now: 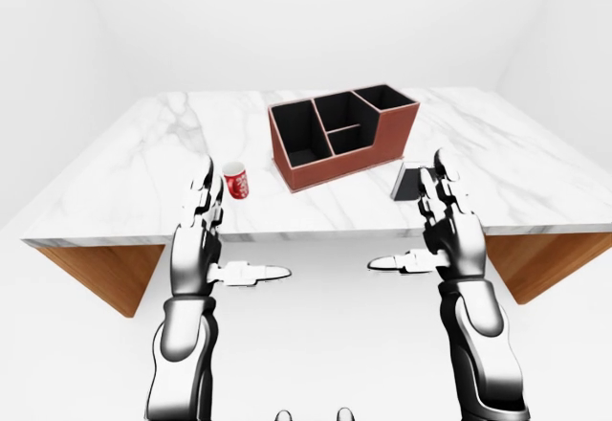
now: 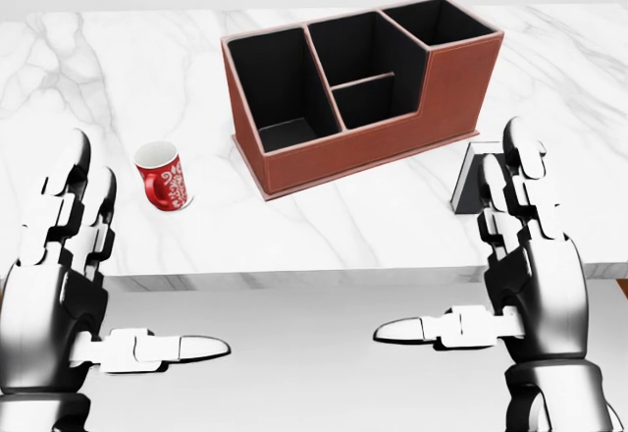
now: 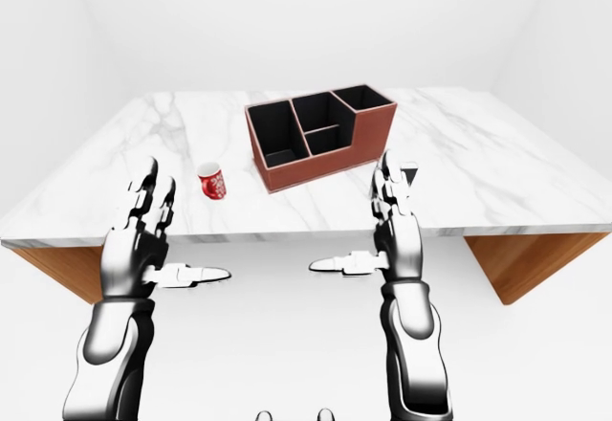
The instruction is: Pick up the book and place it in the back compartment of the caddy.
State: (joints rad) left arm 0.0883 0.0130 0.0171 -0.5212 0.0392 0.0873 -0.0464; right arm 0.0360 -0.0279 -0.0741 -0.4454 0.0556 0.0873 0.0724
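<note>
The book (image 2: 470, 179) lay on the table (image 2: 343, 216), just right of the caddy (image 2: 358, 83) in the head view. The right hand (image 2: 525, 275) partly hid it, fingers spread, holding nothing. The left hand (image 2: 54, 285) was spread too. A red mug (image 2: 163, 176) stood left of the caddy.

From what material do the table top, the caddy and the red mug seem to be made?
The table top looks like polished marble: white with grey veins. The caddy looks like matte reddish-brown leather or leatherette with a paler edge line and black lining; which one is unclear. The mug seems glazed ceramic: glossy red with a white pattern and white inside.
</note>
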